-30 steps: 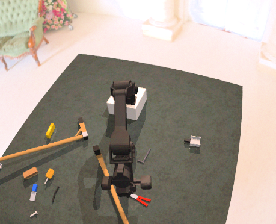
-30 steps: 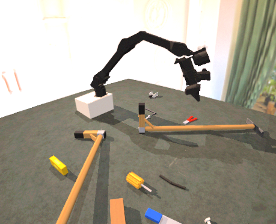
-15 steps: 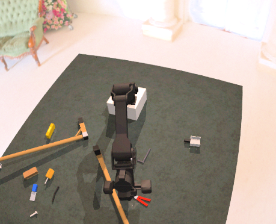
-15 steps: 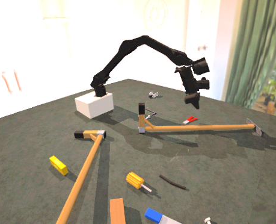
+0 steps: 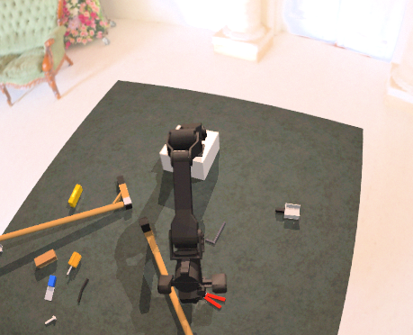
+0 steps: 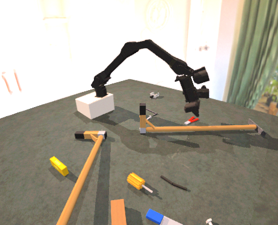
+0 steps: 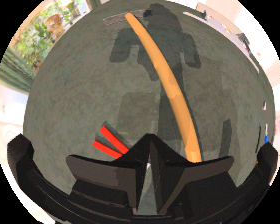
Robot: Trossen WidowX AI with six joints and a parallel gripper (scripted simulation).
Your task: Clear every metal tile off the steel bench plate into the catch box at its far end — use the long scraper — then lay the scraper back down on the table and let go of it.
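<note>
My gripper is shut and empty, raised above the mat near the first long tool. That tool has an orange pole, a flat grey blade at its far end and an upright black-topped handle. A second long tool lies to the left in the top view, with a grey crosspiece at its far end. Its handle lies across. I cannot tell for certain which is the scraper. No bench plate, tiles or catch box can be made out.
Red-handled pliers lie by the first tool. A hex key and small white holder lie farther right. A yellow block, brown block, orange screwdriver and blue-handled tool lie left.
</note>
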